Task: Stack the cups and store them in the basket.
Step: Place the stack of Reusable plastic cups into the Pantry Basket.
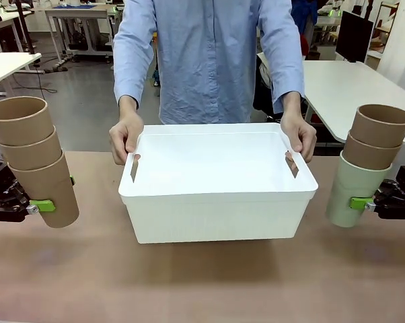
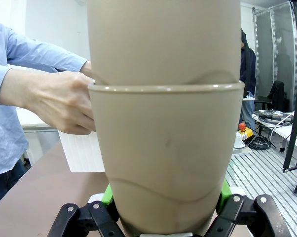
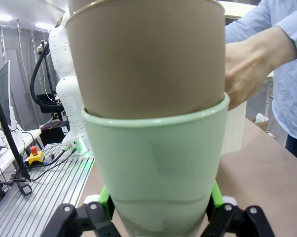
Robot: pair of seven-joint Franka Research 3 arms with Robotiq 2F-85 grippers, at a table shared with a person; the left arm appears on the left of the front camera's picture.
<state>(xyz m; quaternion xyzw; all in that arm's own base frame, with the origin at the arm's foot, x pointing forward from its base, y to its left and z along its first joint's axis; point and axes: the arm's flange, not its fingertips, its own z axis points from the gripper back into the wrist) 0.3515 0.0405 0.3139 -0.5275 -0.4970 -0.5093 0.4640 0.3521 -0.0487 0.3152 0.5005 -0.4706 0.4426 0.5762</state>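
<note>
Brown table (image 1: 202,289) fills the near part, smooth and bare at the front. At its left side the left gripper (image 1: 46,204) squeezes the lowest cup in a stack of three tan cups (image 1: 34,158), with its green pads pressed on both sides near the base. The cup mouths face up. The stack's long line runs nearly straight up, with the top tipped a little out to the left. At the right side the right gripper (image 1: 359,202) squeezes a mint-green cup (image 1: 350,192) near its base, and two tan cups (image 1: 377,138) sit inside it. This stack opens upward too, its top tipped a little out to the right. Neither stack touches the table. Between them sits the white basket (image 1: 216,208), open side up, its long side running left to right. A person behind it has one hand (image 1: 125,141) on one short end and the other hand (image 1: 300,134) on the other end. Farther back are white tables (image 1: 344,81), a grey floor (image 1: 81,101) and a dark screen (image 1: 354,33).
</note>
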